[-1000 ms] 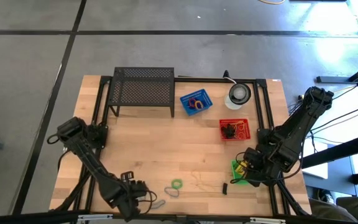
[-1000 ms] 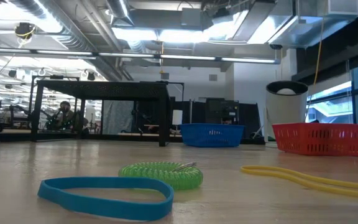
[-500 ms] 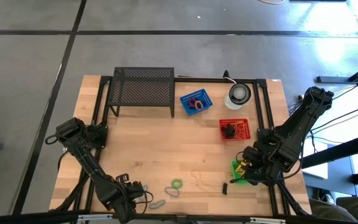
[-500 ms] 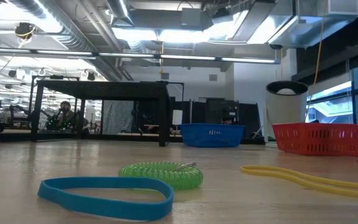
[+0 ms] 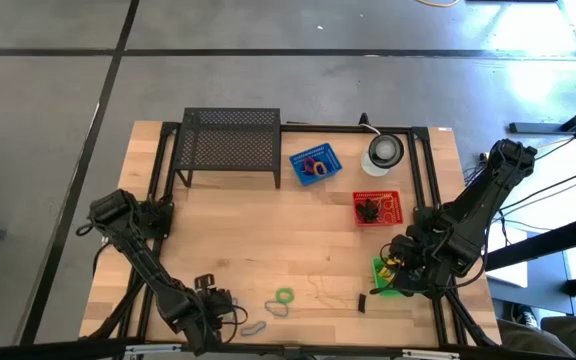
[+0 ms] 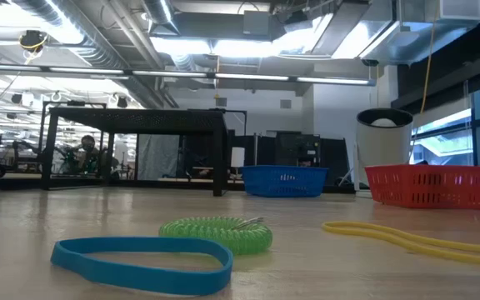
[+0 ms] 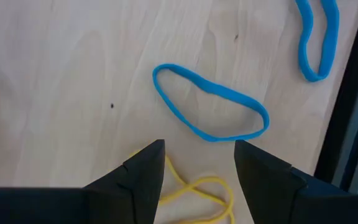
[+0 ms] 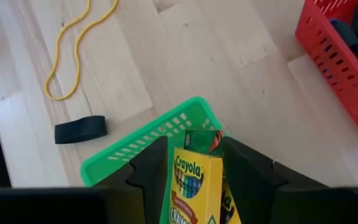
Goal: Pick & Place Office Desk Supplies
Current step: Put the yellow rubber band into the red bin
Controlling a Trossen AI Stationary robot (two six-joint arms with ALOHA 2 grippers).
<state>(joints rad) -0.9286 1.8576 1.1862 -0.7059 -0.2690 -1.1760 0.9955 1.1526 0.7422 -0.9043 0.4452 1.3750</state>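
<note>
clearly your right gripper [image 8: 190,163] fingers were part open above the stiff, light crayon box [image 8: 192,186]; left gripper [image 7: 197,163] fingers were spread.

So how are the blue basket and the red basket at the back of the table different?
The blue basket sits turned at an angle next to the black mesh rack; the red basket sits closer to the front, near the right arm. The blue basket holds coloured rubber bands, while the red basket holds small dark clips. In the low view the red basket looks larger, being closer to that camera. Both are small slotted plastic baskets standing upright on the wooden table.
</note>
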